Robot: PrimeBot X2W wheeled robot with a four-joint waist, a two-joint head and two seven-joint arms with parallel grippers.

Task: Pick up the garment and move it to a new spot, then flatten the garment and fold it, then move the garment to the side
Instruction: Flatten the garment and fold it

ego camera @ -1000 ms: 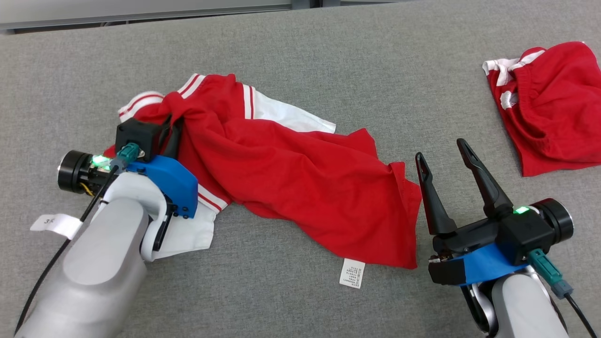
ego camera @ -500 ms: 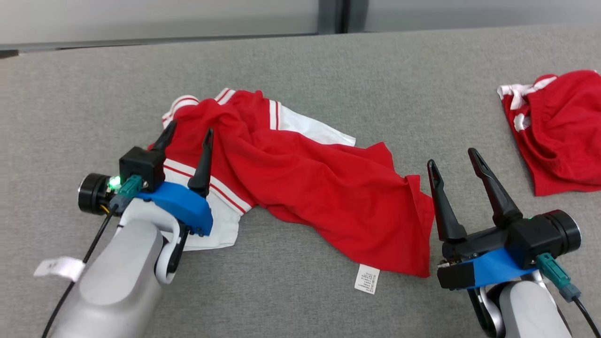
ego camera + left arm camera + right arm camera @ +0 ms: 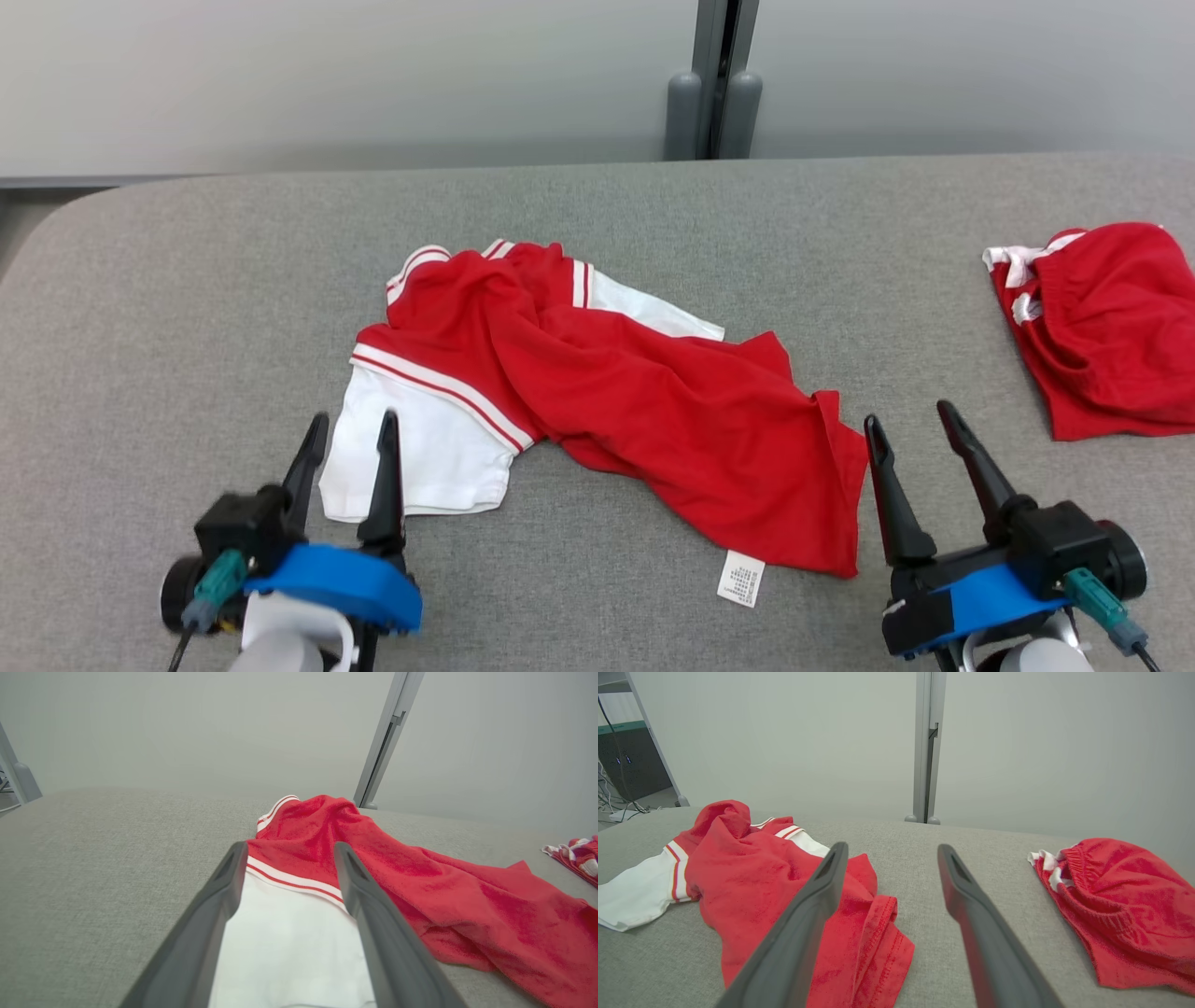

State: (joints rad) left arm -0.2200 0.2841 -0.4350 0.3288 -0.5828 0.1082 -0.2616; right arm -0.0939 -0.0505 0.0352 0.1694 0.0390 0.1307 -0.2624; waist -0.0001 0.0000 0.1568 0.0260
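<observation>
The crumpled red jersey garment with white striped sleeves [image 3: 644, 401] lies bunched on the grey fabric-covered table [image 3: 187, 280], reaching from just ahead of the left gripper [image 3: 355, 418] to just beside the right gripper [image 3: 907, 415]. Both pairs of jaws stand spread, holding nothing. The white sleeve [image 3: 289, 933] lies ahead of and between the left jaws, and the red hem corner [image 3: 878, 933] lies by the right jaws' left finger. Flattening likely calls for pinching one layer at each end and drawing the ends apart, clear of the second crumpled red garment [image 3: 1111, 327] beyond the right jaws.

Red-and-white garment [image 3: 597, 392] lies crumpled on the grey surface [image 3: 187, 308]
</observation>
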